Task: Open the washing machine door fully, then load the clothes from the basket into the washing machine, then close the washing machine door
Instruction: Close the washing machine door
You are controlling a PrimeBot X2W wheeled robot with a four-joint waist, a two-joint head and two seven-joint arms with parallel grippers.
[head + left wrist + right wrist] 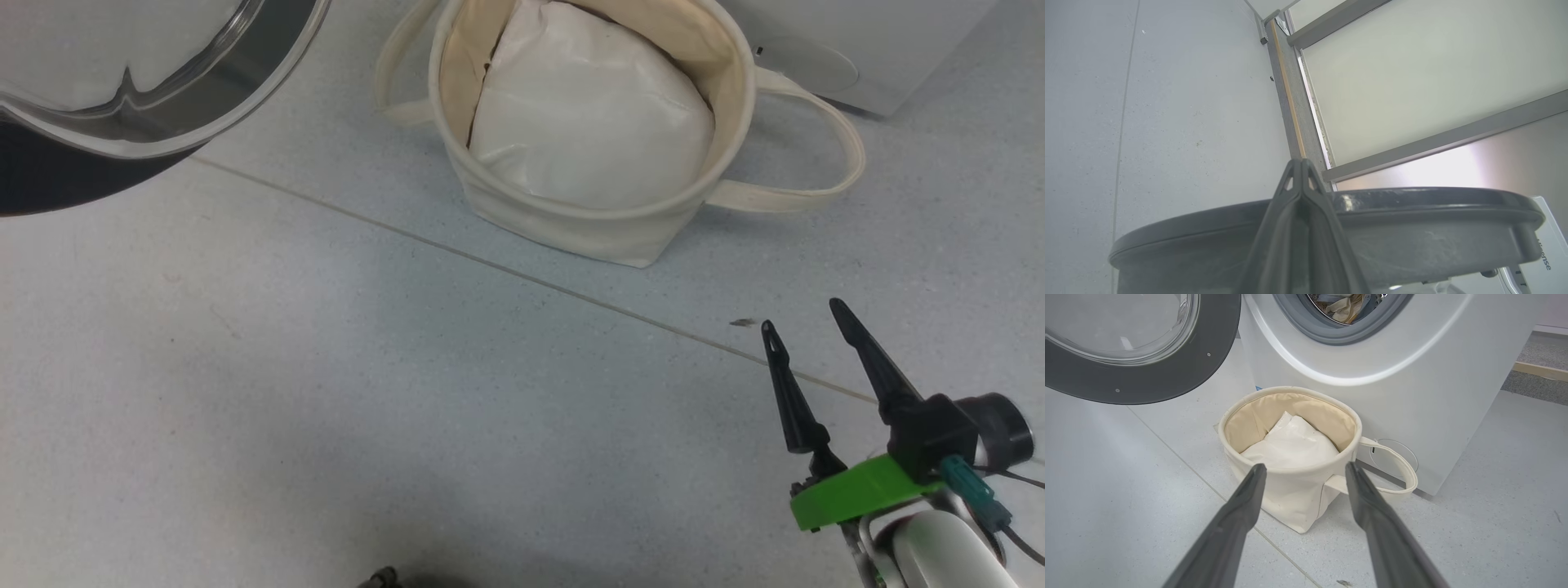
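Right tool (801,314): low at the right of the head view, above the floor (326,392). Its two dark fingers are spread wide with nothing between them. They point toward the basket and are clear of it.

Left tool (1301,163): fingers pressed together to a single point, gripping nothing. In its own wrist view they rise in front of a dark curved rim that looks like the edge of the washing machine door, seen side-on. Whether they touch it cannot be determined.

The basket (571,233) stands upright on the floor, just in front of the lower front panel of the washing machine (1392,396), with one loop handle drooping to each side. Inside it lies a plain white padded bundle (588,122).

The washing machine door (1167,371) stands open, swung out to the left of the basket and apart from it. Its black ring and clear glass bowl hang above the floor.

The clothes (1339,304) are inside the drum. Blue and cream fabric with an orange-brown print shows through the opening, behind the grey seal (1306,330), at the top edge of the right wrist view.
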